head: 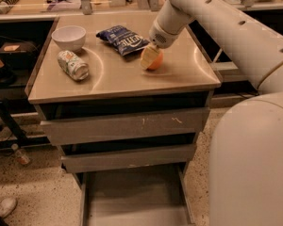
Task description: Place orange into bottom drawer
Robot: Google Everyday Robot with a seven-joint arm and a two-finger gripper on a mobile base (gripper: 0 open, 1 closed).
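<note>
claw [152,57] is down on the orange [157,61] on the cabinet top [132,79], can't tell if it's clamped, so if you lift on a weak hold it could roll toward the chip bag [122,39] or off the edge, missing the open bottom drawer [137,199].

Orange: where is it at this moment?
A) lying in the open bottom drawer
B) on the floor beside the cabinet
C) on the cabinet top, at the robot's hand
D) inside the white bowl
C: the orange rests on the cabinet top, just right of the chip bag, with the hand down against it, while the bottom drawer stands pulled out far below.
</note>
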